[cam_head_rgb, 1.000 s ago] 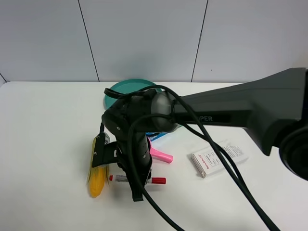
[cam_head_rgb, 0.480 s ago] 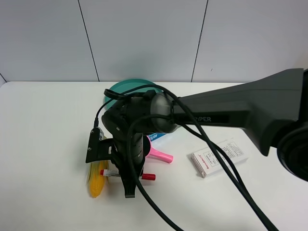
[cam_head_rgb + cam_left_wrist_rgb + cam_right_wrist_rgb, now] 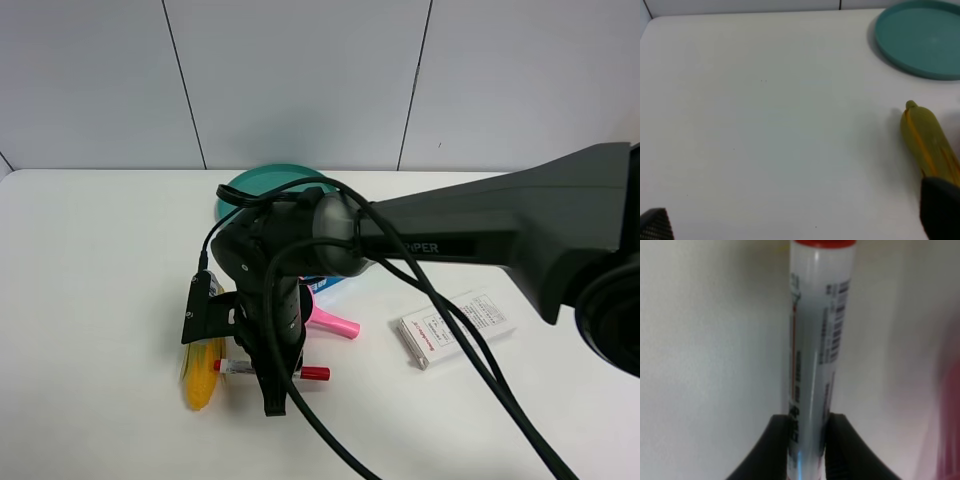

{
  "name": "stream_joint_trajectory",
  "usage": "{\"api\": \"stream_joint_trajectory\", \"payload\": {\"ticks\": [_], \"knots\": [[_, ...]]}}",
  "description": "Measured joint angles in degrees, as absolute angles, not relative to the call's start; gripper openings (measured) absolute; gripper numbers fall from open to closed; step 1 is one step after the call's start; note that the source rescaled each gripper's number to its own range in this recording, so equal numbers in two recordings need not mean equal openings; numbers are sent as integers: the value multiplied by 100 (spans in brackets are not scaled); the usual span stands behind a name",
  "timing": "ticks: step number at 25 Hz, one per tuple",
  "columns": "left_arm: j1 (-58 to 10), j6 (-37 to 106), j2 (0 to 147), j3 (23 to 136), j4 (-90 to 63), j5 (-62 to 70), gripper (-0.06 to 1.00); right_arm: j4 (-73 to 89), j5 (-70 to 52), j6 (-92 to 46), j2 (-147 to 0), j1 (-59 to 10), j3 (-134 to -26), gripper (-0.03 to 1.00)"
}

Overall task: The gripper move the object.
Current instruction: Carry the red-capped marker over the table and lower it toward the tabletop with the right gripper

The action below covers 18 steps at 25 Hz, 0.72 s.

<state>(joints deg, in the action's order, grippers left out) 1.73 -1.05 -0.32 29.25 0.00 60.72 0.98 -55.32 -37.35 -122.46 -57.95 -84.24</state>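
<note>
The object, a slim white marker pen [image 3: 232, 367] with a red cap [image 3: 313, 373] and a red tail end, is held crosswise in my right gripper [image 3: 271, 383] over the white table, next to a yellow corn-like item. In the right wrist view the marker [image 3: 814, 355] runs between the two dark fingers [image 3: 771, 450], which close on its barrel. The right arm reaches across to the left half of the table. My left gripper [image 3: 797, 222] shows only as two dark finger tips far apart, with nothing between them.
A yellow corn-like item [image 3: 200, 378] lies left of the marker, and also shows in the left wrist view [image 3: 930, 142]. A teal plate [image 3: 243, 190] sits behind, a pink object [image 3: 338, 323] and blue-green box [image 3: 330, 283] to the right, and a white box [image 3: 456, 328] farther right.
The right gripper carried the marker left and slightly up, then shifted it a little back down and right. The other items have not moved.
</note>
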Motion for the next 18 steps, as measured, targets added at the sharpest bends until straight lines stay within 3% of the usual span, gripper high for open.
{"api": "stream_joint_trajectory", "payload": {"ticks": [13, 15, 18], "knots": [[173, -105, -32, 2925, 0, 6072, 100, 98, -5833, -3669, -12478, -5799, -8418, 1], [173, -105, -32, 2925, 0, 6072, 100, 98, -5922, -3613, -12478, -5799, -8418, 12], [173, -105, -32, 2925, 0, 6072, 100, 98, -5998, -3465, -12478, -5799, -8418, 36]]}}
